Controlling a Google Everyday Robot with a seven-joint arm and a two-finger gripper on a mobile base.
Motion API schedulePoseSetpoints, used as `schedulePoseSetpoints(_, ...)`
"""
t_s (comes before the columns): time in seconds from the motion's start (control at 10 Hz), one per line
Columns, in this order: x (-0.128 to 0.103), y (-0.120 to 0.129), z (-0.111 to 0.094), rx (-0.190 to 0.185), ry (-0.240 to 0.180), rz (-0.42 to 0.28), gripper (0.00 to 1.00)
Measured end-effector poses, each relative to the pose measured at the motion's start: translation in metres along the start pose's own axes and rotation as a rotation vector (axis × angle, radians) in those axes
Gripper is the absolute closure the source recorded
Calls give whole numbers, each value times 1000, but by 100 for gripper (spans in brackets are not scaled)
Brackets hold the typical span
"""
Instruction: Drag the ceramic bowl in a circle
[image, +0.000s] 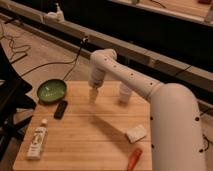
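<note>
The ceramic bowl (51, 90), shallow, glossy green with a darker rim, sits at the far left corner of the wooden table (95, 132). My gripper (93, 95) hangs pointing down over the table, a short way to the right of the bowl and apart from it. It is open and holds nothing. The white arm reaches in from the right side of the view, and its bulk covers the table's right edge.
A black remote (60, 109) lies just in front of the bowl. A white tube (36, 142) lies at the near left. A white cup (125, 93) stands right of the gripper. A pale sponge (136, 133) and an orange carrot (134, 159) lie near the front right.
</note>
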Motion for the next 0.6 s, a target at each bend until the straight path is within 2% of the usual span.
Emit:
schedulePoseSetpoints(0.1, -12, -8, 10, -2, -30, -19, 20)
schedulePoseSetpoints(0.2, -30, -14, 22, -3, -77, -51, 20)
schedulePoseSetpoints(0.4, -46, -17, 30, -3, -134, -83, 20)
schedulePoseSetpoints(0.6, -47, -17, 30, -2, -136, -84, 20)
